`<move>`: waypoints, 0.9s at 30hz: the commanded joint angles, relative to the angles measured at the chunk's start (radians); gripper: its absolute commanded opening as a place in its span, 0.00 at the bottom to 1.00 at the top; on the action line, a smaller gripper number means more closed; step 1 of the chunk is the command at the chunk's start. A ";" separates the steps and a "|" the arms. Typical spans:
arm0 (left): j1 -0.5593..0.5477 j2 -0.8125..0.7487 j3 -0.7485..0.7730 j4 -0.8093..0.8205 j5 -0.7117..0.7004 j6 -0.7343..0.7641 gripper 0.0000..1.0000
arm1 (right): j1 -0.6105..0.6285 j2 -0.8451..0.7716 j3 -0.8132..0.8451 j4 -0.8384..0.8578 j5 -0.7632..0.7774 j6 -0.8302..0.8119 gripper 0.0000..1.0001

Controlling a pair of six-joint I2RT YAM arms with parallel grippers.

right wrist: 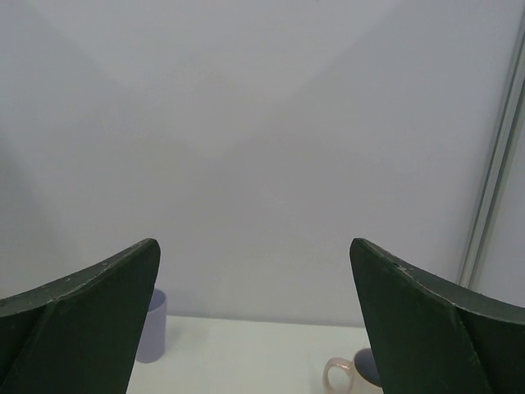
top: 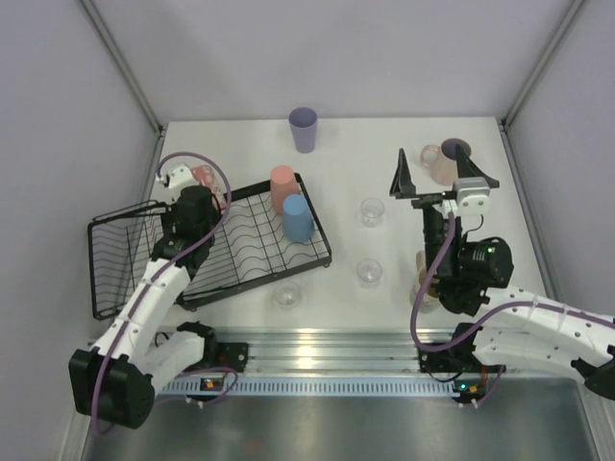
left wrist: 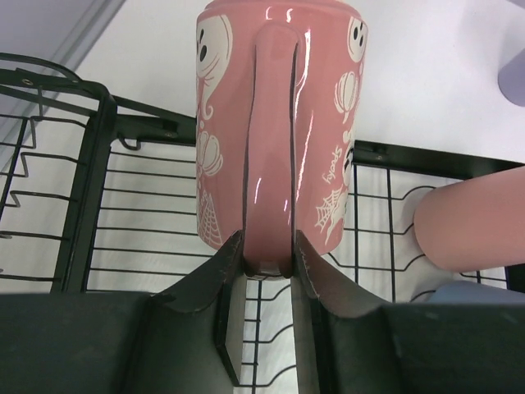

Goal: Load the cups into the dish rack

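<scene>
My left gripper [top: 199,188] [left wrist: 269,256] is shut on the handle of a pink mug [top: 204,175] [left wrist: 279,123] with white ghost and pumpkin prints. It holds the mug over the left back part of the black wire dish rack [top: 240,252] [left wrist: 105,156]. A salmon-pink tumbler [top: 282,188] [left wrist: 472,222] and a blue tumbler [top: 297,218] lie in the rack's right end. My right gripper [top: 444,184] [right wrist: 253,246] is open and raised, with nothing between its fingers. A lavender tumbler [top: 303,128] [right wrist: 152,328] stands at the back. A cream mug [top: 440,164] [right wrist: 340,373] stands at the back right.
Three small clear glasses stand on the white table: one [top: 373,211] right of the rack, one [top: 369,273] nearer, one [top: 286,294] at the rack's front edge. The rack's taller basket end [top: 120,259] is at the left. Grey walls enclose the table.
</scene>
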 commanded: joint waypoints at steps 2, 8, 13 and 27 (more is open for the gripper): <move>0.002 -0.091 -0.054 0.361 -0.092 0.030 0.00 | -0.018 -0.007 0.006 0.000 0.008 0.009 0.99; 0.002 -0.134 -0.115 0.405 -0.083 0.062 0.00 | -0.042 0.071 0.088 -0.189 -0.047 0.223 0.99; 0.002 -0.180 -0.201 0.506 -0.121 0.049 0.00 | -0.066 0.153 0.168 -0.297 -0.113 0.339 0.99; 0.002 -0.264 -0.304 0.573 -0.005 0.025 0.00 | -0.197 0.427 0.593 -0.887 -0.476 0.716 0.99</move>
